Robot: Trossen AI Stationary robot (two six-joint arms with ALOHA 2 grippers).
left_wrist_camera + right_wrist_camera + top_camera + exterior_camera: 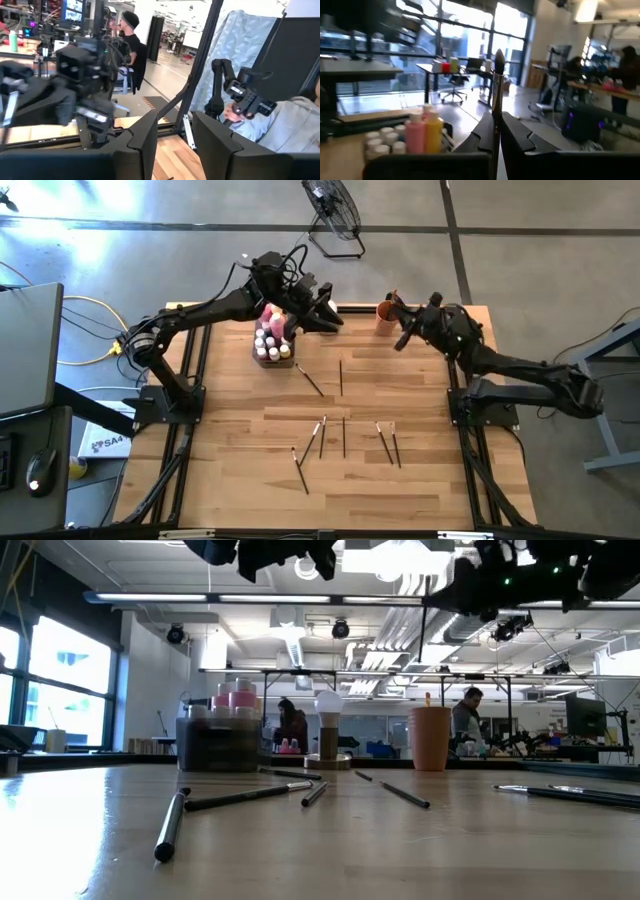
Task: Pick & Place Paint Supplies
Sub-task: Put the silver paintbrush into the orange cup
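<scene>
A pink bottle [414, 133] and a yellow bottle [434, 132] are standing among tiny white-capped bottles [268, 344] in a dark holder [272, 350], just beside and below the left gripper [322, 312], whose fingers [142, 145] are standing apart, holding nothing. The right gripper [392, 303] is pinching a thin dark-handled brush [497, 80] upright, over the orange cup [385, 313]. Other brushes [344, 435] are lying scattered on the table [250, 480], well apart from both.

- Near half of the table [230, 480]: open wood, crossed only by loose brushes [322, 436] lying flat, some close together.
- Far left: the rack of paint bottles [272, 340] stands upright under the left gripper [325, 315].
- Far right: orange cup [385, 312] beside the right gripper [402, 340].
- Between rack and cup: a small white object.
</scene>
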